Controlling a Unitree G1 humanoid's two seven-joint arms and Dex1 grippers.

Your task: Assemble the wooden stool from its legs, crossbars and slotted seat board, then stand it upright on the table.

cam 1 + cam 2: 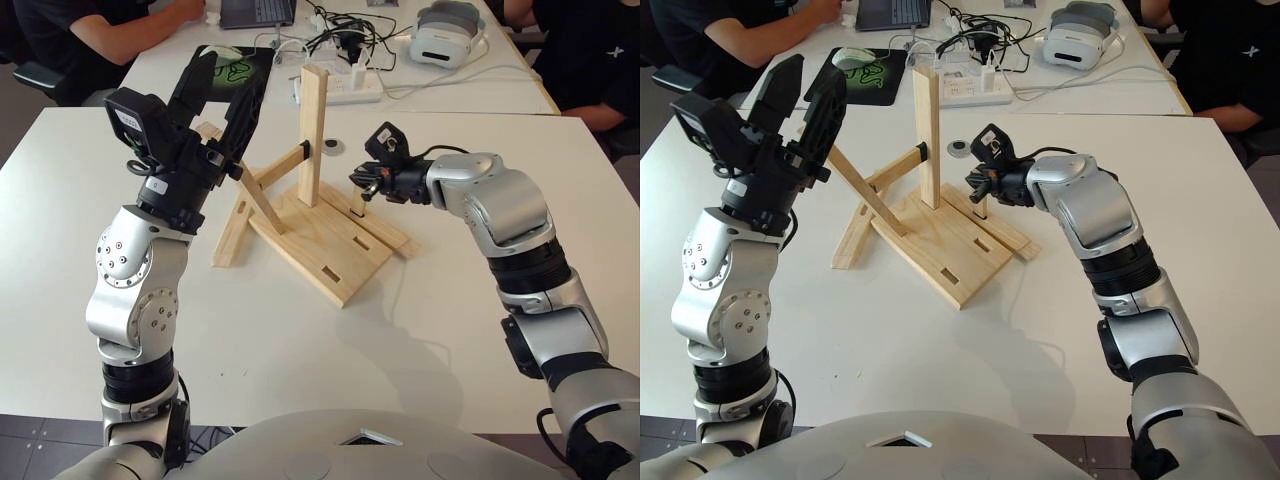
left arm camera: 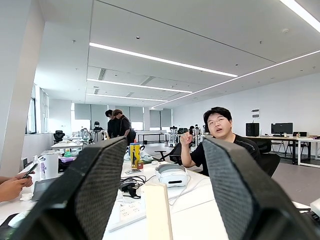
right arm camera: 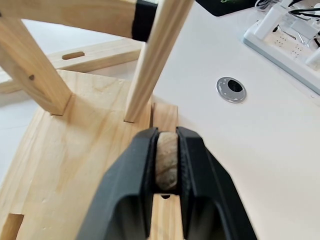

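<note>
Gripper on the right arm (image 3: 166,140) shut narrow on the end of a short wooden piece (image 3: 166,165), held on end over a loose bar beside the slotted seat board (image 1: 320,250); judged reason: lining the piece up with a slot so it can be pressed in; whether it is seated, cannot tell. Just beside it an upright leg (image 1: 314,130) stands in the board, tied by a crossbar (image 1: 278,167) to a slanted leg (image 1: 258,200) whose foot meets the board. Board lies flat on the white table (image 1: 300,350), likely so that legs go in from above; stool not yet stood upright. One loose bar (image 1: 388,232) lies along the board's far edge, touching it; another (image 1: 230,235) lies at its left side. Left gripper (image 1: 803,95) raised above the left end of the frame, fingers wide apart, gripping nothing; probably on standby to steady the frame.

Right wrist view gives the clamp itself, wood between the pads, too small in the eye views; eye views give the whole layout; left wrist view puts the upright leg's top low between the open fingers, facing the room.
</note>
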